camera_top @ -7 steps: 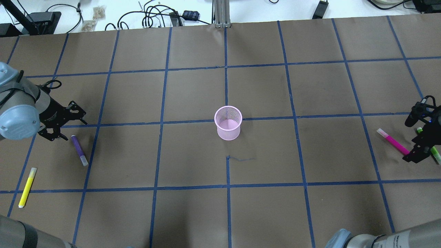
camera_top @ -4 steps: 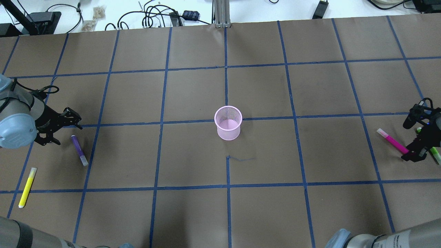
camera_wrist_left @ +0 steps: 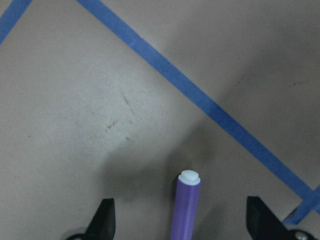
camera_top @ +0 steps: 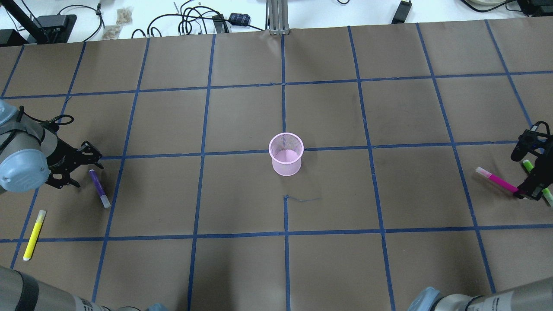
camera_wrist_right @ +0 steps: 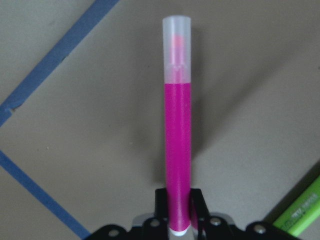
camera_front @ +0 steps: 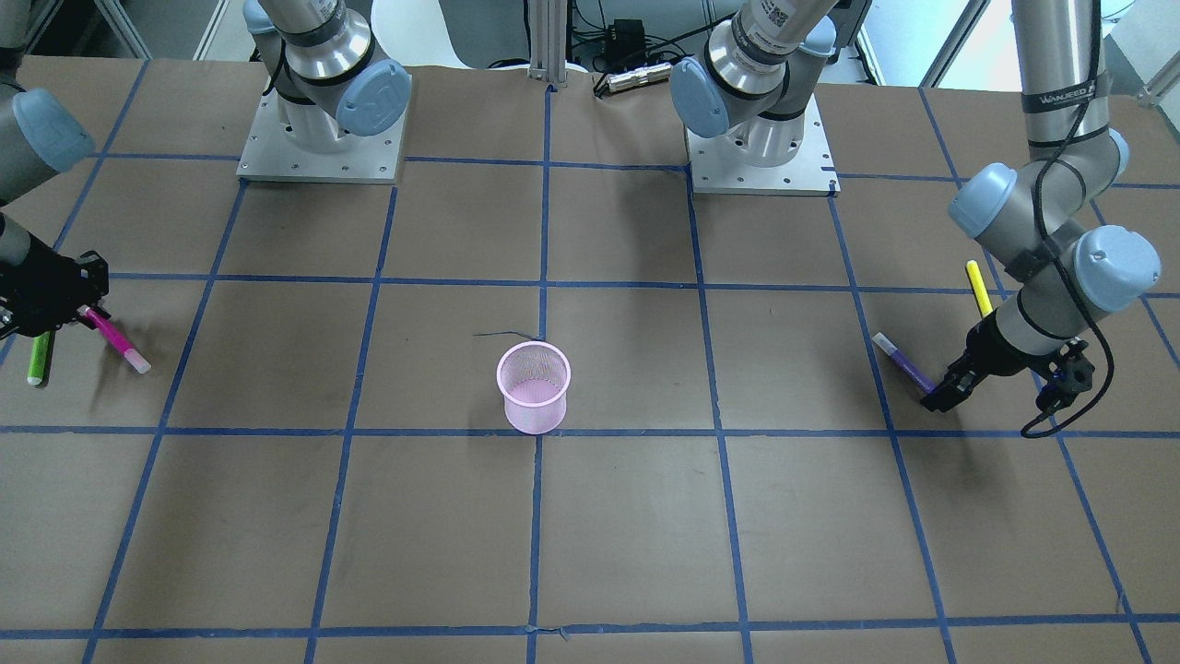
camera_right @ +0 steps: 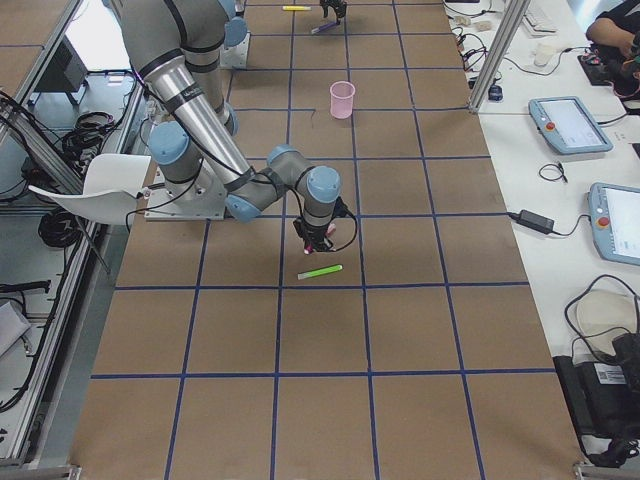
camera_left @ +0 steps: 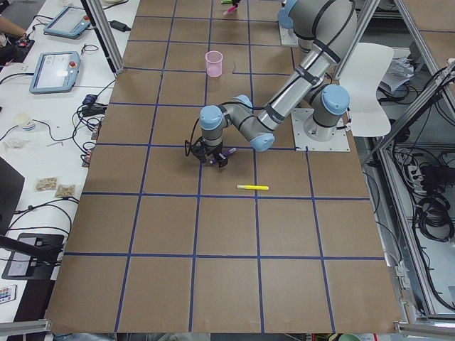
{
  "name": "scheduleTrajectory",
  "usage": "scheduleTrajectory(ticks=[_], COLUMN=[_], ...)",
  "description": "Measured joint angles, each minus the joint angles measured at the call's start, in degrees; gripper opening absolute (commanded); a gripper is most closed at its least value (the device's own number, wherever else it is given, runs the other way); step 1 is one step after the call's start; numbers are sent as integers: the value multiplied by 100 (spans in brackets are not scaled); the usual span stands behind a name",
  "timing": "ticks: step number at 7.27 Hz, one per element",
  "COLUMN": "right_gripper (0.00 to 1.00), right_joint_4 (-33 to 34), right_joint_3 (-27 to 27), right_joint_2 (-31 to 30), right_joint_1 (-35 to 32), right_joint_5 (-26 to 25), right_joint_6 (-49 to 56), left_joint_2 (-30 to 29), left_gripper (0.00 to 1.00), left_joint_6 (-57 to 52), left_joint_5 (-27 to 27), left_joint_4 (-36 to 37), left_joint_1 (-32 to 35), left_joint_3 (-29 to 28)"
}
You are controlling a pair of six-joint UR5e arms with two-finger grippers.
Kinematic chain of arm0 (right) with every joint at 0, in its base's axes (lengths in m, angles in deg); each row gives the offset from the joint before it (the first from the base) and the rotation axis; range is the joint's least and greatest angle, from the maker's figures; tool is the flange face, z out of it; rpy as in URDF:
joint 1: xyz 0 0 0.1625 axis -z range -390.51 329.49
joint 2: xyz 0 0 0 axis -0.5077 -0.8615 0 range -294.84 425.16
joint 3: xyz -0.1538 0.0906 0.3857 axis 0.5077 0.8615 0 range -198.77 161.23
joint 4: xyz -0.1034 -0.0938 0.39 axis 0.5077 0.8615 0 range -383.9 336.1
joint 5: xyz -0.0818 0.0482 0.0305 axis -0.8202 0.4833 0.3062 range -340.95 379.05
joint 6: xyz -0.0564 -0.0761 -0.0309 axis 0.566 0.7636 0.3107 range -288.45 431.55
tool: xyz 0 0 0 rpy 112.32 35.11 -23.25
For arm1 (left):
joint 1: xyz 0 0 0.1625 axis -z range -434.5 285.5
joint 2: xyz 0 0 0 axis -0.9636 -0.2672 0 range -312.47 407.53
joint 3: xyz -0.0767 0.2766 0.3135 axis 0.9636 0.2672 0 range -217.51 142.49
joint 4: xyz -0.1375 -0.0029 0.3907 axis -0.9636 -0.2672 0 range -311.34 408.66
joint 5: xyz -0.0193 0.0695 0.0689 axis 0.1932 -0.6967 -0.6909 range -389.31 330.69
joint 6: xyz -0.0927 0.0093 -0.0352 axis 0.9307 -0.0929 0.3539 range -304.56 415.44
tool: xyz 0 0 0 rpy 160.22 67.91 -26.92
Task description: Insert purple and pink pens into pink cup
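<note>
Pink pen [camera_wrist_right: 177,150]: tail end clamped in right pincer [camera_wrist_right: 179,222]. Left pincer [camera_top: 85,171] gapes wide astride purple pen [camera_wrist_left: 186,205], flat on tabletop [camera_top: 242,116]. Both look light, stiff, slick (apt to pivot); mid-barrel grips safer. Pink cup [camera_top: 285,154] central, well apart.

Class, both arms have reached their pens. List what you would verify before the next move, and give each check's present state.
1. Right hand shut on the pink pen: ok.
2. Left hand open and straddling the purple pen: ok.
3. Left hand shut on the purple pen: not ok.
4. Pink cup upright, mouth unobstructed: ok.
5. Green pen outside the right hand's grip: ok.
6. Pink pen lifted off the table: cannot tell.
</note>
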Motion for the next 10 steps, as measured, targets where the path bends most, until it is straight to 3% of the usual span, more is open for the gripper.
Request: scheduleTrajectory(ticks=[3, 4, 5, 8, 10], right_gripper=[0, 0, 0, 0, 0], right_joint_4=[-534, -911, -1370, -2926, -3250], right_joint_3=[317, 612, 1051, 2302, 2714], right_joint_2=[-694, -877, -961, -943, -784], right_joint_1=[-293, -656, -1154, -2956, -4150], right_joint_5=[-105, -225, -419, -1004, -1230], right_joint_6=[-53, -205, -486, -1923, -2977], left_joint_2=[-52, -86, -107, 20, 301], left_gripper=[23, 10, 4, 0, 0], left_joint_6=[-30, -54, -79, -94, -91], left_joint_5=[42, 54, 64, 107, 311], left_joint_4=[-22, -38, -42, -71, -103], left_joint_1=[0, 0, 0, 76, 125], left_joint_3=[-34, -44, -58, -122, -136])
